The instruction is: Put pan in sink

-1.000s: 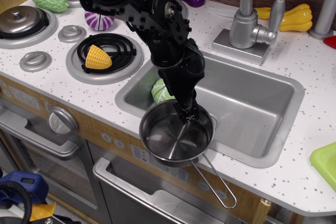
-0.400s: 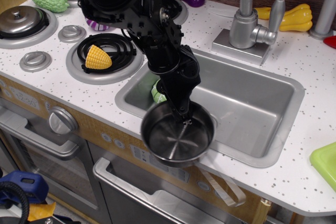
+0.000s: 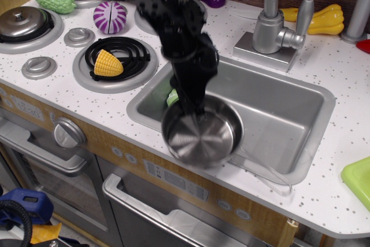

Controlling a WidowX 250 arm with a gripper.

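Note:
The pan [image 3: 193,141], a small shiny steel saucepan, hangs tilted over the front left rim of the sink [image 3: 280,108]. It is motion-blurred. Its thin wire handle [image 3: 263,170] trails to the right over the sink's front edge. My gripper [image 3: 199,115] reaches down from the black arm and is shut on the pan's far rim. The sink is a wide brushed-metal basin in the white speckled counter. The pan's body hides part of the sink's front rim.
A green vegetable [image 3: 171,98] lies in the sink's left end, partly behind the arm. The faucet [image 3: 272,27] stands behind the sink. Corn [image 3: 107,63] sits on a burner, a lidded pot [image 3: 20,21] at far left, a green plate [image 3: 359,179] at right.
The arm has moved the pan a little back and right, over the sink rim. The handle has swung to the right.

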